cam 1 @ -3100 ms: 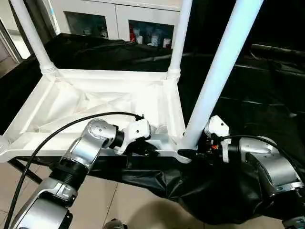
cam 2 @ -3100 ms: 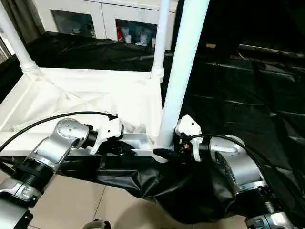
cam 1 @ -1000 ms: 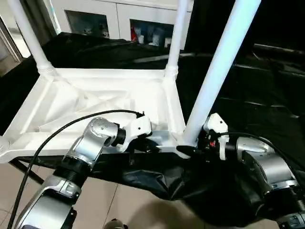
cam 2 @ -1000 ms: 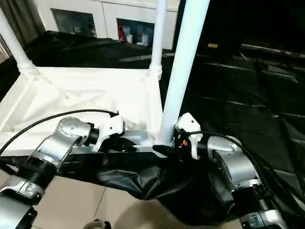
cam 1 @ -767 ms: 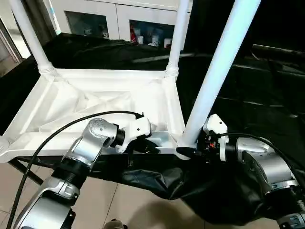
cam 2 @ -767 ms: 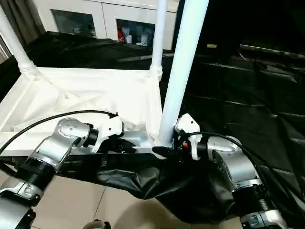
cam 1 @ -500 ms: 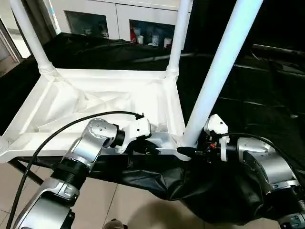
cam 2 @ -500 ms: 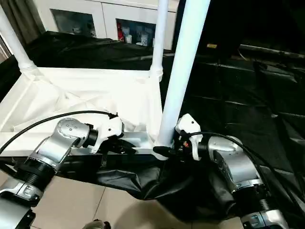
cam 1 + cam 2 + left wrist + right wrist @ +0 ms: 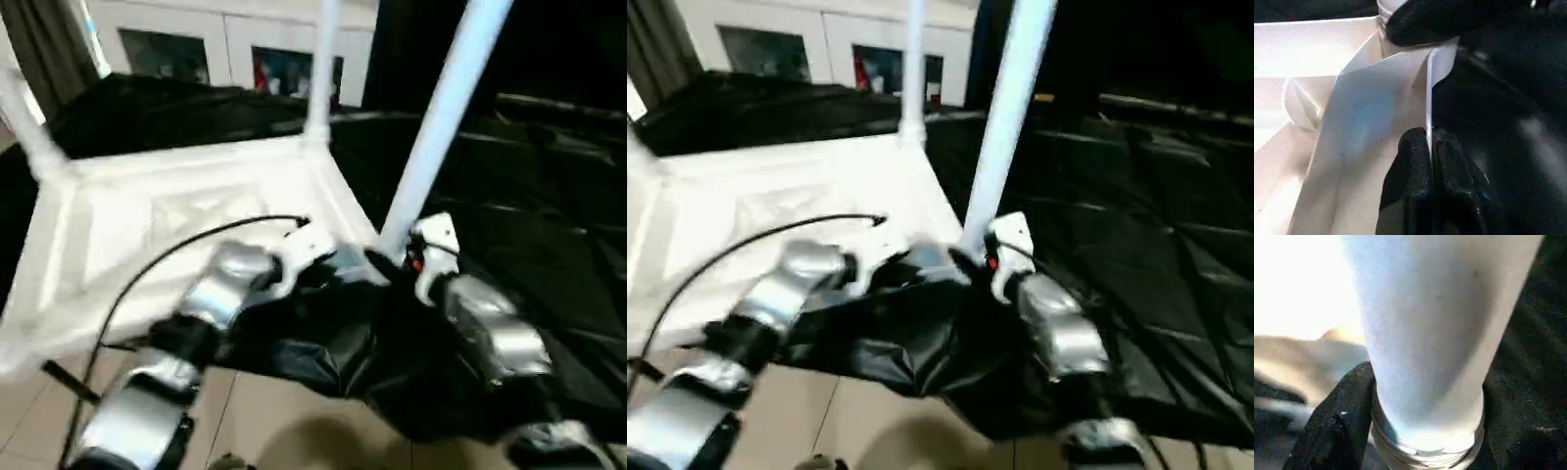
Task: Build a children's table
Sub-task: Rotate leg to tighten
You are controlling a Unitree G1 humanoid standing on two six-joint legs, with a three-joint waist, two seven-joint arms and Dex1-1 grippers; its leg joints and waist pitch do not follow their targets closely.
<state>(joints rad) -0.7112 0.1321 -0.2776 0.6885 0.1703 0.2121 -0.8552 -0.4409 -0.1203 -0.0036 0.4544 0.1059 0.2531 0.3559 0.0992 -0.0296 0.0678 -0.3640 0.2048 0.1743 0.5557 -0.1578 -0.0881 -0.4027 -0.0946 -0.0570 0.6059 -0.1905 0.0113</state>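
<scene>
A black sheet [image 9: 549, 245] covers the work surface, and the upturned white table top [image 9: 147, 235] lies on it.

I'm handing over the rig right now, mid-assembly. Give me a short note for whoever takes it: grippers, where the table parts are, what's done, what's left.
Left gripper: shut on the thin rim wall of the table top, beside the near corner.
Right gripper: its fingers sit either side of the base of the near leg, at the corner socket.
The table top lies upside down on the black cloth. The far leg stands in its socket; another stands at the far left corner.
Left: confirm the near leg is seated, check the near left corner, then turn the table upright.
</scene>
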